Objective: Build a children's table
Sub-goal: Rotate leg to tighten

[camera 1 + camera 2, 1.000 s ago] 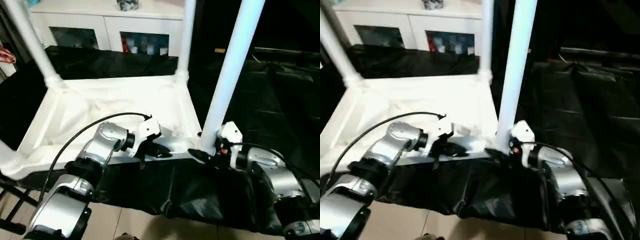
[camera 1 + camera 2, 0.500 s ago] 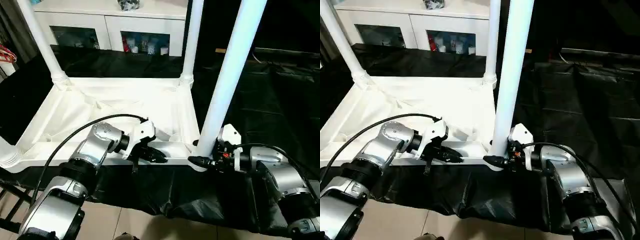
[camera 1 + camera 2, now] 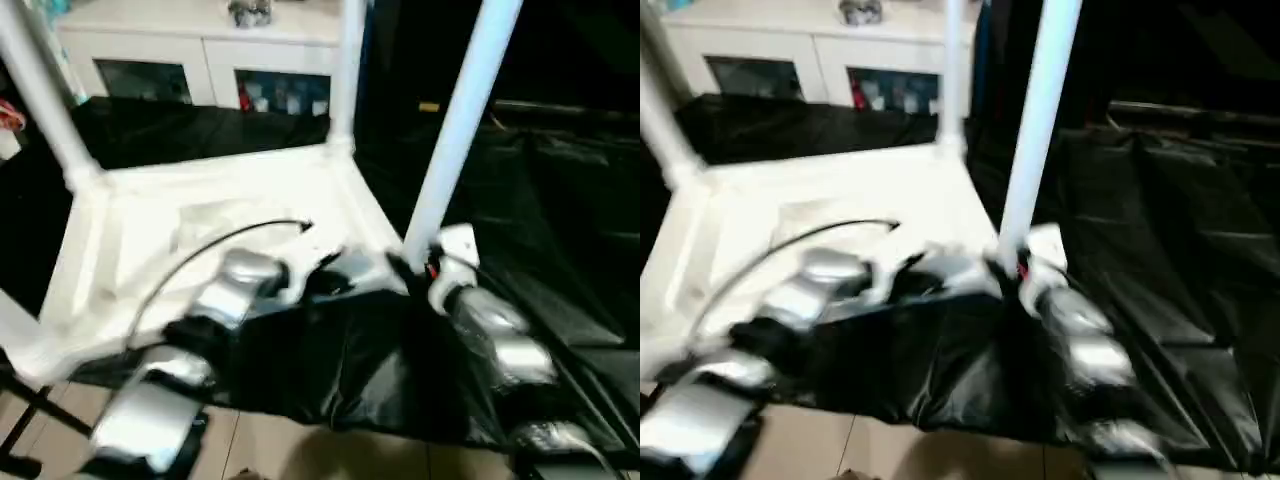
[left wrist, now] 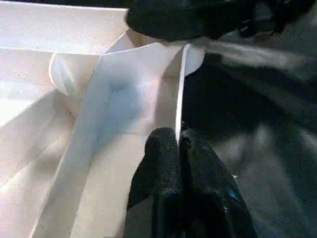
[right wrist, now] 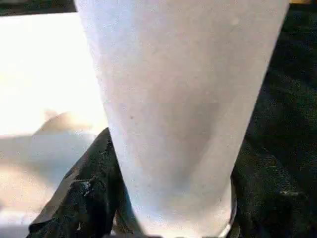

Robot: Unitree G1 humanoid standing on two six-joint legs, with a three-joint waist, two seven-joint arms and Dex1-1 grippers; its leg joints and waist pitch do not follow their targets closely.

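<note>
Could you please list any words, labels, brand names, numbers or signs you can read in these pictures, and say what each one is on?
None can be read.
The table top and its legs are plain white, with no print or marking.
The items behind the cabinet's glass doors are too blurred to show any lettering.
The end effectors, the left pinching the top's rim and the right around a leg, carry no visible label.

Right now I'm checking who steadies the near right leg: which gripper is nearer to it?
Right. The right gripper has its fingers on both sides of that leg at its base. The left gripper pinches the tabletop's rim beside that corner.
</note>
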